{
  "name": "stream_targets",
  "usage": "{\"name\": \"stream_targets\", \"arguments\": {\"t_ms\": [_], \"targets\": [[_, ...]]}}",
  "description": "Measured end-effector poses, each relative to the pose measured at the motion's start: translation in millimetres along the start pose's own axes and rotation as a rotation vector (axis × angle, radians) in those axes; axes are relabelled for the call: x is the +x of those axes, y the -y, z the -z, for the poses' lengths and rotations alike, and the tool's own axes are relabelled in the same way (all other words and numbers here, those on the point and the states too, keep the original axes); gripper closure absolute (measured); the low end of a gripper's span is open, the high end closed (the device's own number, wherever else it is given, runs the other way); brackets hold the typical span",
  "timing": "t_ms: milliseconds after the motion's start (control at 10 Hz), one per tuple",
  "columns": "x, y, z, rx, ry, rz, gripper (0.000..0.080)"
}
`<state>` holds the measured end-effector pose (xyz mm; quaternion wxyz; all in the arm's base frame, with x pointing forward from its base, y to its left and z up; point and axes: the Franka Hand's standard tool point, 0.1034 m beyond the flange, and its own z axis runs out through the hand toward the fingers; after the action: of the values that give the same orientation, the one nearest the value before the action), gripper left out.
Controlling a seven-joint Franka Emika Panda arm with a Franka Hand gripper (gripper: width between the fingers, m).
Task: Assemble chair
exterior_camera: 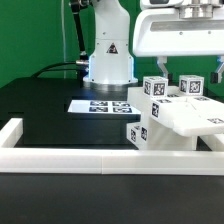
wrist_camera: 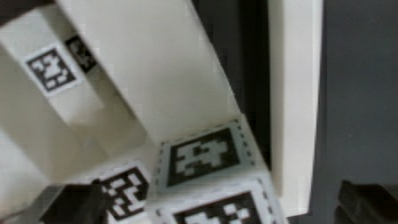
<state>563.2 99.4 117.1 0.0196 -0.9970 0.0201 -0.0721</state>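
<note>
The chair's white tagged pieces cluster at the exterior view's right: a flat slab (exterior_camera: pixel 196 120), two upright tagged blocks (exterior_camera: pixel 152 87) (exterior_camera: pixel 190 85) and a lower block (exterior_camera: pixel 136 134). My gripper (exterior_camera: pixel 188 72) hangs just above them, its dark fingers wide apart on either side of the right-hand block. In the wrist view the gripper (wrist_camera: pixel 222 203) is open. A tagged block (wrist_camera: pixel 205 160) lies between the fingers (wrist_camera: pixel 75 205), with a gap on each side. A long white piece (wrist_camera: pixel 134 85) with a tag slants away beyond it.
The low white border frame (exterior_camera: pixel 100 158) runs along the front and up the exterior view's left. The marker board (exterior_camera: pixel 105 105) lies on the black table before the robot base (exterior_camera: pixel 108 55). A long white bar (wrist_camera: pixel 295 90) runs beside the pieces.
</note>
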Motion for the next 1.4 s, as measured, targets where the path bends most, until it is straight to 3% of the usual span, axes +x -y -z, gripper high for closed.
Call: {"name": "stream_targets", "arguments": {"t_ms": [100,300,400,500,800,1400], "targets": [[0.0,-0.2,0.0,0.000,0.000,0.039,0.0178],[0.0,-0.4,0.0,0.001,0.000,0.023,0.0447],[0.1,-0.4,0.0,0.001,0.000,0.023,0.0447],[0.1,-0.4,0.0,0.001,0.000,0.020,0.0514],[0.1,-0.2,0.0,0.002,0.000,-0.033,0.0514],[0.3,-0.1,0.2,0.004,0.000,-0.409,0.0512]]}}
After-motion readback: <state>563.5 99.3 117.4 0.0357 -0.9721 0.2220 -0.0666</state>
